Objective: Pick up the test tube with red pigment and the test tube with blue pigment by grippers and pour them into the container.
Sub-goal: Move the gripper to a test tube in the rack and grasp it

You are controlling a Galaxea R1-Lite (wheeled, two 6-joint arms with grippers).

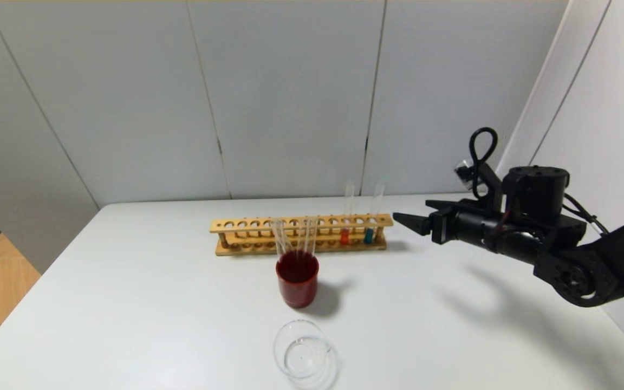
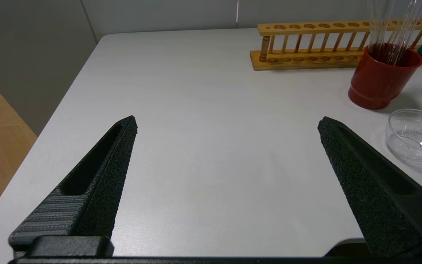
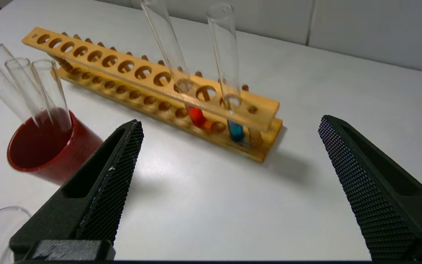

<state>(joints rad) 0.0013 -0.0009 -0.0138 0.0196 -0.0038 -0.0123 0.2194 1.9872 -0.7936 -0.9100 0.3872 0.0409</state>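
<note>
our right gripper (image 1: 410,213), fingers apart, hangs just beside the racked test tube with blue pigment (image 1: 369,234) and test tube with red pigment (image 1: 345,235).

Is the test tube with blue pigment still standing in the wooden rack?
Yes. The blue-pigment tube stands upright in a hole near the end of the rack, untouched; the open right gripper is apart from it.

no readable text or labels

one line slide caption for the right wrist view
Open right end effector faces the wooden rack holding the red tube and blue tube, beside a red cup of empty tubes.
</note>
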